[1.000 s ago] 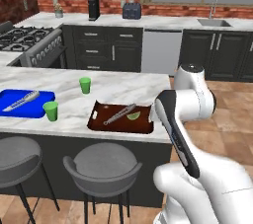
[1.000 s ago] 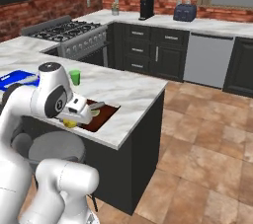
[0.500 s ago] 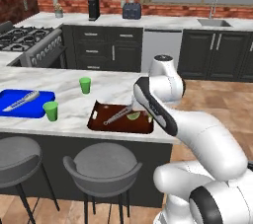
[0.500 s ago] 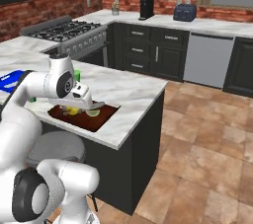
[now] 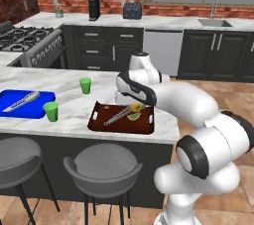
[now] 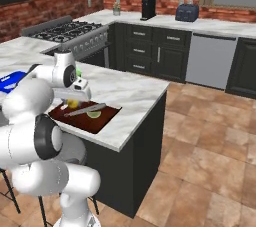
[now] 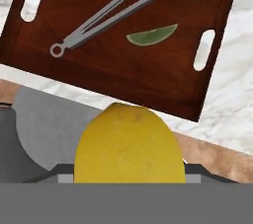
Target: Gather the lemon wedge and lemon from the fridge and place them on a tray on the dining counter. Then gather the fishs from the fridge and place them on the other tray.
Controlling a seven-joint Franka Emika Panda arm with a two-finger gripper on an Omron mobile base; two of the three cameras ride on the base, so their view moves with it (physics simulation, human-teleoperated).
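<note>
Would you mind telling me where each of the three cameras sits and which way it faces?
Left base view: behind the arm to its left, facing the dining counter; arm rises lower right.
Right base view: behind to its right, same counter; arm lower left.
Hand view: on the hand, looking down past the held lemon at the tray.
All share the tray, tongs and lemon wedge.

The arm swings in from beside the counter and now reaches over the dining counter (image 5: 74,112), its wrist folding down near the tray (image 5: 99,122). A second ago the hand is at the tray's right edge, over the counter; half a second ago it is at the tray's near corner. Now the gripper (image 5: 135,108) sits in front of the tray's near edge, carrying the lemon (image 7: 129,144) with it, high up and short of the lemon wedge (image 7: 151,36) lying on the tray.
</note>
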